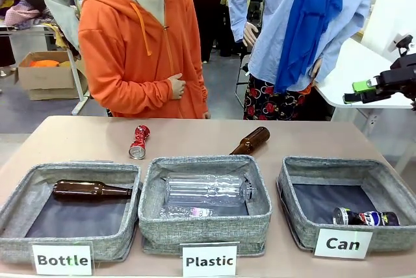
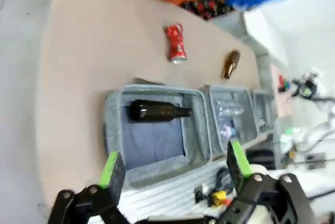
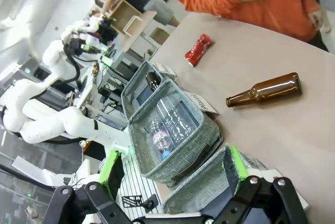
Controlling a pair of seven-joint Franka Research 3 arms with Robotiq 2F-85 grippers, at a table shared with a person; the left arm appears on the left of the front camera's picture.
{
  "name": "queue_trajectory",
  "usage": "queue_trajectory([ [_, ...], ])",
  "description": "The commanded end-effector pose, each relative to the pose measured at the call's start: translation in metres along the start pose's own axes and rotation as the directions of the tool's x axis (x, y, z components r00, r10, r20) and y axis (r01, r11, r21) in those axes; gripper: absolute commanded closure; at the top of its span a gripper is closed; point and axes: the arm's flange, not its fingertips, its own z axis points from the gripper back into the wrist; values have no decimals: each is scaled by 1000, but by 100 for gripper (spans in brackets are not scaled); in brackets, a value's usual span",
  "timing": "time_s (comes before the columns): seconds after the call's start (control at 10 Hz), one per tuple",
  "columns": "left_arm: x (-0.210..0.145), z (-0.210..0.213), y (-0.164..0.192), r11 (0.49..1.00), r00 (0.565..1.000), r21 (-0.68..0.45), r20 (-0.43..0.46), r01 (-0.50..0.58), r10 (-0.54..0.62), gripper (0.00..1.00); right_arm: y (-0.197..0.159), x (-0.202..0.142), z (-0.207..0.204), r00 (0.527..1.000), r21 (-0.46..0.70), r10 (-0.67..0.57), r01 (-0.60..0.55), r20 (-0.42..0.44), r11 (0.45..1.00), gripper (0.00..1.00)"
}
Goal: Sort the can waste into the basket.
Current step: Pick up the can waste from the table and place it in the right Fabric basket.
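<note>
The left claw (image 2: 174, 160) stands wide, with nothing between its green pads, and it hangs high over the robot's edge of the tabletop (image 1: 78, 138). The right claw (image 3: 171, 160) is wide and empty as well, held up above the right end of the row of bins.

Below it, the basket (image 1: 344, 163) with the label "Can" is the rightmost bin. The dark can (image 1: 365, 217) already lies on its side inside, at the front wall. The red can (image 1: 138, 141) lies on the bare tabletop behind the gap between the "Bottle" bin (image 1: 16, 242) and the "Plastic" bin (image 1: 205, 226), well apart from the basket. A brown bottle (image 1: 251, 140) lies loose to the right of it, not touching it.

So the task seems half done, and the step in hand is probably the approach to the red can. The next move calls for one arm to reach over the bins, come down with the pads on both sides of the crushed body, and close on it. The can must then travel across the tabletop to the rightmost bin. The loose bottle is not can waste and belongs in the "Bottle" bin.
</note>
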Motion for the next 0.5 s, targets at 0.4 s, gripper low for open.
queue_trajectory([
  [0.4,32,-204,-133,918,892,137,-328,372,-313,0,3,-3,0,1000,-17,4,-4,1,1000,0],
])
